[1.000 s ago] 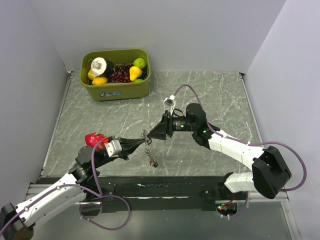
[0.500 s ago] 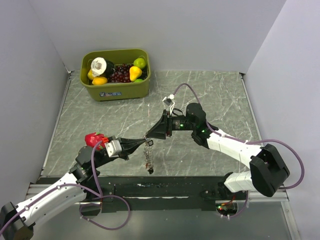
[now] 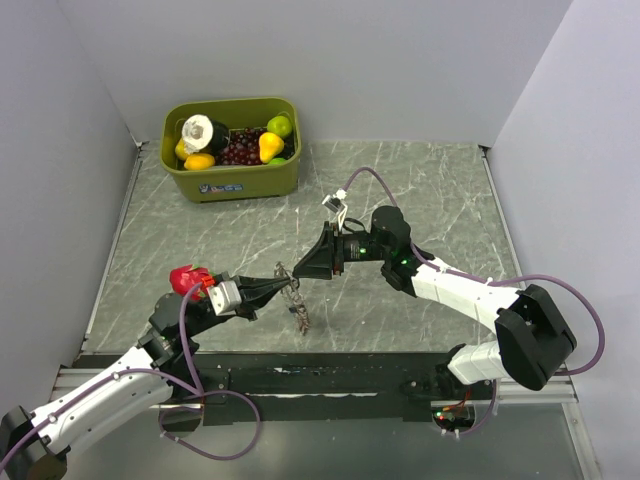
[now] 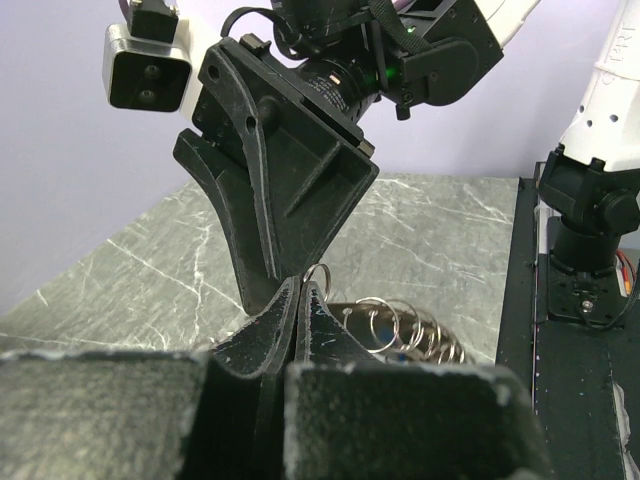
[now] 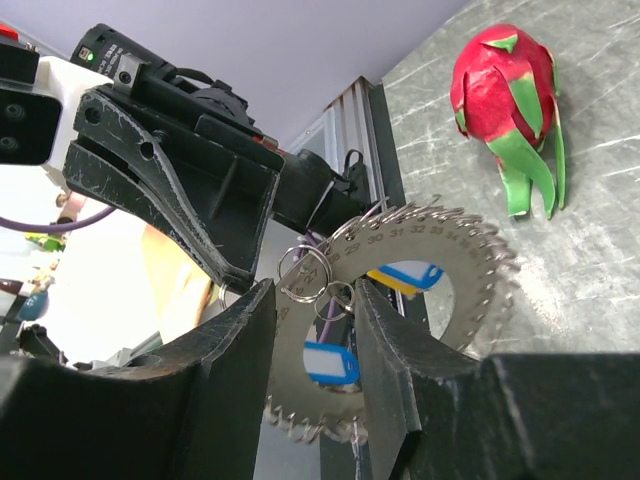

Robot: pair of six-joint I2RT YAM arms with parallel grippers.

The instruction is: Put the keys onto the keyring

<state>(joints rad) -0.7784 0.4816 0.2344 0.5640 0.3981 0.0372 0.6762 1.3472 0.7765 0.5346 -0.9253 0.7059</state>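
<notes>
L jaws pinch keyring [image 4: 400,325]; only R wrist cam shows R jaws spread.

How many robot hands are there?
2. The left gripper is left of the middle, shut on the keyring. The right gripper is just right of it, open, its tips almost touching the left one's. No others seem hidden.

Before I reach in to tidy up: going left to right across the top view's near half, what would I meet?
Dragon fruit → left gripper → right gripper. I skip the keyring: it hangs where the grippers meet.
</notes>
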